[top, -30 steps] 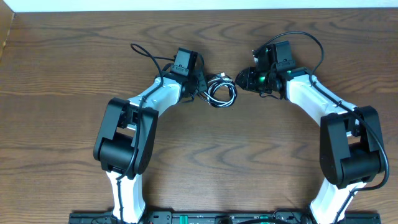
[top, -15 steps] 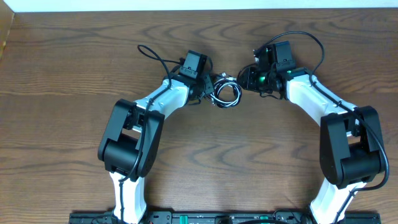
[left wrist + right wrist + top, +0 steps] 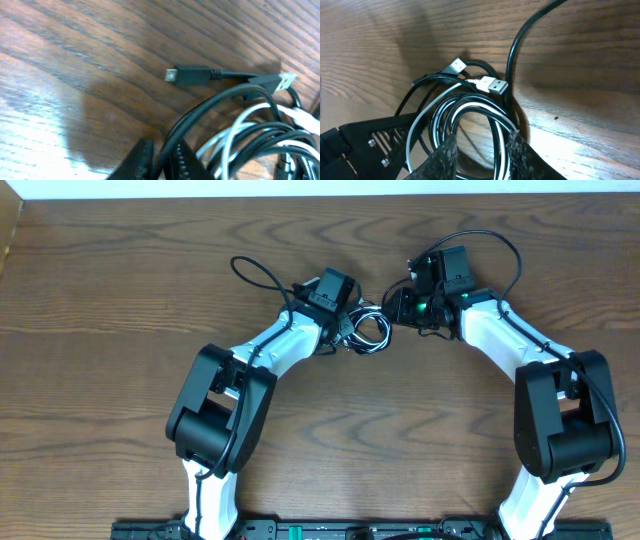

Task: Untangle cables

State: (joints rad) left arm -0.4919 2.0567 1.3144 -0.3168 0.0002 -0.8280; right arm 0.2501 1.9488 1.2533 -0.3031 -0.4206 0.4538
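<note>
The wooden table [image 3: 100, 330] carries both arms, and their wrists hide much of the tangle from overhead. The black cable [image 3: 200, 112] and white cable [image 3: 235, 124] lie coiled together between the two grippers, at the table's far middle. The right gripper [image 3: 482, 142] stands spread, its fingers [image 3: 445, 155] straddling the loops (perhaps brushing them). The left gripper [image 3: 161, 152] is pinched nearly together, seemingly on a strand of the black cable; the frame cuts off its lower part. A silver plug [image 3: 495, 86] lies just beside a thick strand of the black cable.
</note>
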